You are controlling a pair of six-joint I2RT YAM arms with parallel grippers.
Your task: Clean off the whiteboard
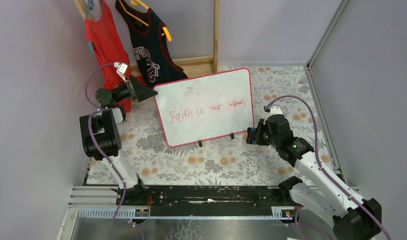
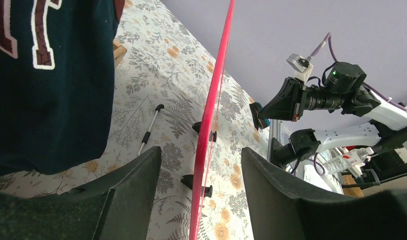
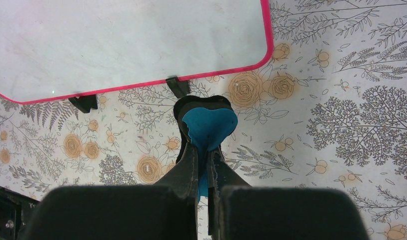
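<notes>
Straddled the upper-left edge of the upright whiteboard (image 1: 206,107) at centre frame with the left gripper (image 1: 150,93) spread open, seemingly to brace it, and pinched a blue eraser pad (image 3: 210,125) in the right gripper (image 1: 251,136) beside the lower-right corner, red lettering unwiped.

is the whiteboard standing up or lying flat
Standing up: the whiteboard rests on its black feet, its lettered face toward the top camera.
</notes>
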